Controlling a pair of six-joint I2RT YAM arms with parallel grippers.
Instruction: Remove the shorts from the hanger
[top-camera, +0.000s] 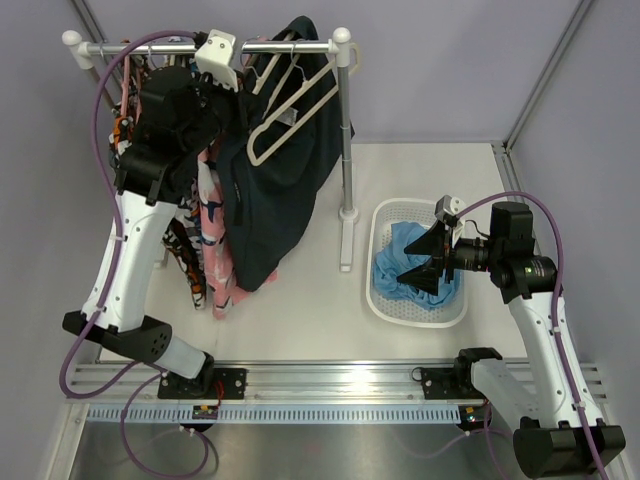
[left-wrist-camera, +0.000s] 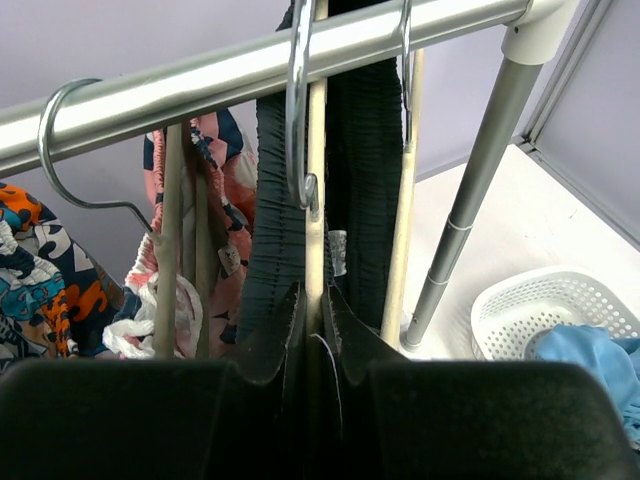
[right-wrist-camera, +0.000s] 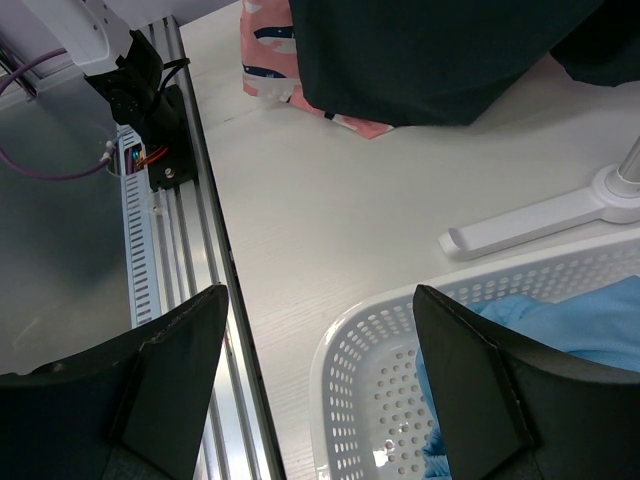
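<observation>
Navy shorts (top-camera: 285, 190) hang near the rail (top-camera: 290, 46) end, my left gripper (left-wrist-camera: 312, 300) clenched amid their waistband. My right gripper (right-wrist-camera: 320, 295) gapes over the basket (right-wrist-camera: 330, 345) rim, tabletop (right-wrist-camera: 330, 180) stretching toward the hem.

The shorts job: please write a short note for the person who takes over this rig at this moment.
Left gripper: shut, apparently on the cream hanger, between the waistband folds of the navy shorts, just under the rail.
Right gripper: open and empty, at the rim of the white basket.
Done: the light blue shorts lie in the basket.
Left: the navy shorts hang on their hanger on the rail. They have to come off it and probably go into the basket too.
</observation>
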